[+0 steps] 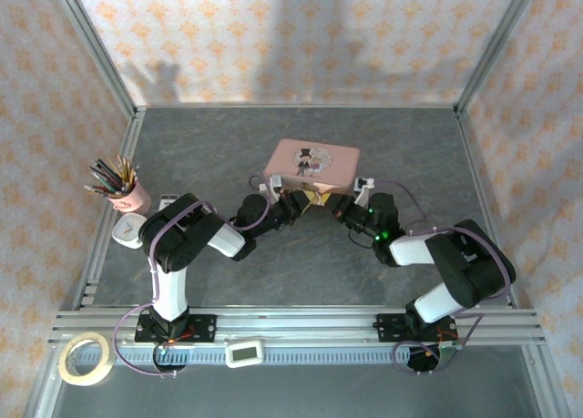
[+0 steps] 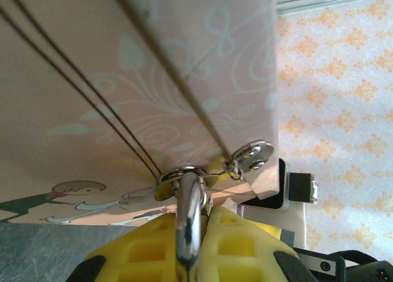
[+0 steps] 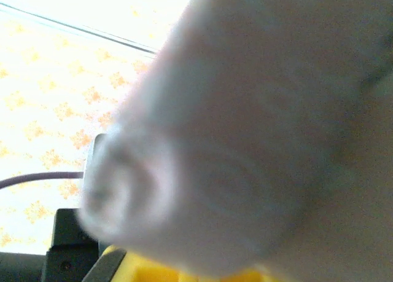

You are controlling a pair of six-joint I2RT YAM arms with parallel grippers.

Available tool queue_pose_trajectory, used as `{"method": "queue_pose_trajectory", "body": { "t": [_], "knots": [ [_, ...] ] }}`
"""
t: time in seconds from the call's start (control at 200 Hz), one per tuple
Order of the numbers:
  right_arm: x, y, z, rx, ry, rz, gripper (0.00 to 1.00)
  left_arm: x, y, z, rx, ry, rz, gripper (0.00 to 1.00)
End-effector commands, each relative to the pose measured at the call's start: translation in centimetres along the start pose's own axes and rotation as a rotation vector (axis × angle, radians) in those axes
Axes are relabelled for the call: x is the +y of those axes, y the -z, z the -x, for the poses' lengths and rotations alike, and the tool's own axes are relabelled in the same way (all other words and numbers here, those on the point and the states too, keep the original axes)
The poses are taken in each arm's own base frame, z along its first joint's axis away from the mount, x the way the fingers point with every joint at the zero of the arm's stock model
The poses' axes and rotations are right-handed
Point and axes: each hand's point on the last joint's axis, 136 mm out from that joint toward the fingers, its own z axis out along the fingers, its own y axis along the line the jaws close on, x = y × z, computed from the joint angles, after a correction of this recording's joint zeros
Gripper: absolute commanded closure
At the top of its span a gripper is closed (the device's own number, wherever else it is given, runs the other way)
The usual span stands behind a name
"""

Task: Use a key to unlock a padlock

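The pink picture tin (image 1: 310, 161) lies at the middle of the table, and both grippers meet at its near edge. My left gripper (image 1: 290, 205) reaches in from the left. In the left wrist view its yellow fingers (image 2: 236, 239) are shut on the padlock, whose silvery shackle (image 2: 188, 211) rises between them into a ring on the tin (image 2: 123, 79); the brass body is hidden. My right gripper (image 1: 339, 204) comes in from the right. A blurred grey shape (image 3: 233, 141) lies right in front of the right wrist camera, above the yellow fingers (image 3: 153, 274). The key is hidden.
A pink cup of pencils (image 1: 127, 195) and a small white object (image 1: 130, 229) stand at the left edge. A tape roll (image 1: 85, 357) and a small white device (image 1: 244, 352) lie by the front rail. A metal frame and patterned walls enclose the table.
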Motion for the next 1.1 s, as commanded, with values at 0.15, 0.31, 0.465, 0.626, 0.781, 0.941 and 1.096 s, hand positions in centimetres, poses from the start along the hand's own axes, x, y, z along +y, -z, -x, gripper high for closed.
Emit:
{"method": "queue_pose_trajectory", "body": {
  "t": [0.15,0.31,0.465,0.626,0.781,0.941,1.096],
  "knots": [
    [-1.7,0.2,0.9,-0.054,0.085,-0.11,1.0,-3.8,0.6,-0.7,0.137,-0.107,-0.112,1.0],
    [-2.6,-0.3,1.4,-0.067,0.111,-0.144,1.0,-2.5,0.5,-2.8,0.28,-0.17,-0.066,1.0],
    [-3.4,-0.9,1.8,-0.073,0.137,-0.183,1.0,-0.3,1.0,-3.7,0.351,-0.242,0.046,1.0],
    [-4.2,-1.0,1.7,-0.066,0.152,-0.215,1.0,2.8,1.6,-3.7,0.41,-0.342,0.198,1.0],
    [-5.3,-0.9,1.6,-0.064,0.163,-0.257,1.0,5.6,2.1,-2.7,0.428,-0.46,0.364,1.0],
    [-5.8,-0.9,1.4,-0.057,0.168,-0.276,1.0,6.6,2.3,-1.5,0.386,-0.499,0.418,0.89],
    [-6.0,-0.9,1.3,-0.049,0.177,-0.28,1.0,7.1,2.4,-0.3,0.307,-0.482,0.45,0.74]
  ]
}}
